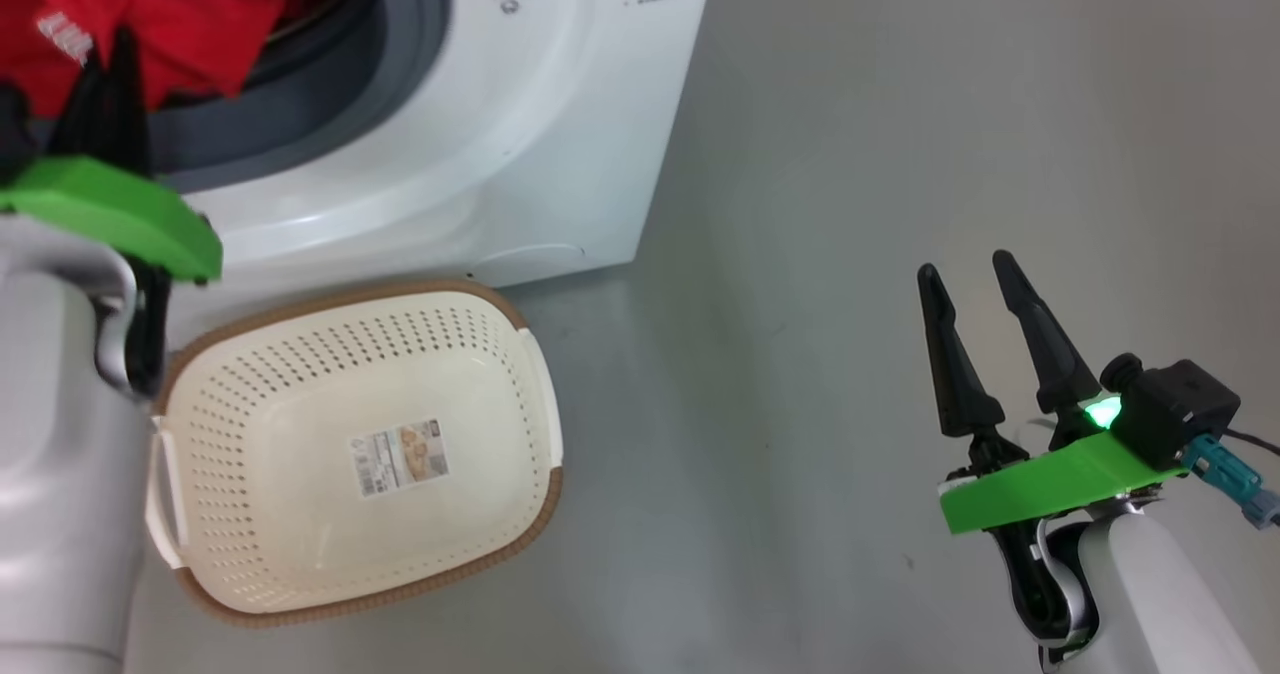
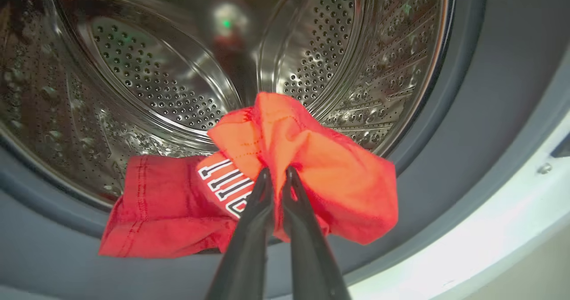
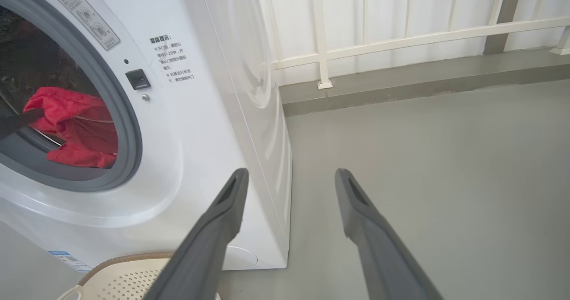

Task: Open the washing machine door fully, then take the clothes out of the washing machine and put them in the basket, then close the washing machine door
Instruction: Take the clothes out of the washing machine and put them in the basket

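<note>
A: Ground surface?
B: Smooth grey floor (image 3: 423, 157), evenly lit, with a faint sheen.
A: Rear boundary?
B: White panelled wall (image 3: 392, 10) crossed by a cream rail (image 3: 423, 41); a darker grey ledge (image 3: 401, 79) runs along its base.

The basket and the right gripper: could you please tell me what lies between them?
Just bare grey floor lies between the basket and the open right gripper, as the head view shows.

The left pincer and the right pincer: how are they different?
The left pincer is shut, pinching the red garment; the right pincer is open and holds nothing. The left pincer is at the drum mouth of the washing machine; the right pincer hangs over the floor beside it. Both have two long dark fingers.
</note>
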`<state>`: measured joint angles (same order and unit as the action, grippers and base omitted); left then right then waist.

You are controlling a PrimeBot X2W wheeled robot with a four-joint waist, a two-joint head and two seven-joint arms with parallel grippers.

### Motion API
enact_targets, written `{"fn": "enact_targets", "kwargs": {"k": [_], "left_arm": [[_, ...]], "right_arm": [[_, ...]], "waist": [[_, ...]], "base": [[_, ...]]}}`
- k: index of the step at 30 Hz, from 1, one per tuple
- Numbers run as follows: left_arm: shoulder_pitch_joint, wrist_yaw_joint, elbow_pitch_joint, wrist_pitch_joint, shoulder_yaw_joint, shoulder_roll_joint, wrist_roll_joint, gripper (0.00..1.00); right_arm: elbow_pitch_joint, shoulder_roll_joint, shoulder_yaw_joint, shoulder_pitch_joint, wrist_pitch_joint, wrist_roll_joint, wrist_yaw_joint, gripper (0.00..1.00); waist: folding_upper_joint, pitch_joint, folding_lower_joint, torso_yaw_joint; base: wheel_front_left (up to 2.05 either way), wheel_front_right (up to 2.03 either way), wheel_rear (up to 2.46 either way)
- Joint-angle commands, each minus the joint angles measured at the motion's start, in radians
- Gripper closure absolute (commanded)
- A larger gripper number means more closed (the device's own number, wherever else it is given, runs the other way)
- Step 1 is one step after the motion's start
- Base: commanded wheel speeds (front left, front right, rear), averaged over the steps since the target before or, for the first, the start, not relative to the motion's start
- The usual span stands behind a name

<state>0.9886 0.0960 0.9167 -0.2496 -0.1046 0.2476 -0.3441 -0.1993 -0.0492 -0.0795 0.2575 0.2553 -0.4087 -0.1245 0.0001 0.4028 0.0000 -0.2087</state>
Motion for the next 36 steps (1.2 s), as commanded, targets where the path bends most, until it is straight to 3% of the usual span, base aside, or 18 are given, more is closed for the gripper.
{"fn": "enact_targets", "kwargs": {"k": [1, 10, 23, 36], "left_arm": [[-0.027, -0.008, -0.045, -0.012, 0.033, 0.034, 0.004, 1.00], [-0.214, 0.002, -0.306, -0.012, 0.165, -0.015, 0.058, 1.00], [-0.373, 0.030, -0.683, -0.012, 0.264, -0.097, 0.131, 1.00], [-0.491, 0.034, -0.778, -0.012, 0.269, -0.133, 0.149, 1.00]], "right_arm": [[0.018, -0.001, -0.016, -0.019, 0.006, 0.010, -0.006, 0.00], [0.016, -0.001, -0.002, -0.060, 0.006, 0.022, -0.006, 0.00], [0.017, -0.001, 0.006, -0.079, 0.006, 0.025, -0.006, 0.00], [0.015, -0.001, 0.001, -0.084, 0.006, 0.024, -0.006, 0.00]], "waist": [[-0.0001, -0.046, 0.0000, 0.034], [-0.0001, -0.105, 0.0000, 0.060], [-0.0001, -0.125, 0.0000, 0.080], [-0.0001, -0.130, 0.0000, 0.080]], "base": [[0.00, 0.00, 0.00], [0.00, 0.00, 0.00], [0.00, 0.00, 0.00], [0.00, 0.00, 0.00]]}}
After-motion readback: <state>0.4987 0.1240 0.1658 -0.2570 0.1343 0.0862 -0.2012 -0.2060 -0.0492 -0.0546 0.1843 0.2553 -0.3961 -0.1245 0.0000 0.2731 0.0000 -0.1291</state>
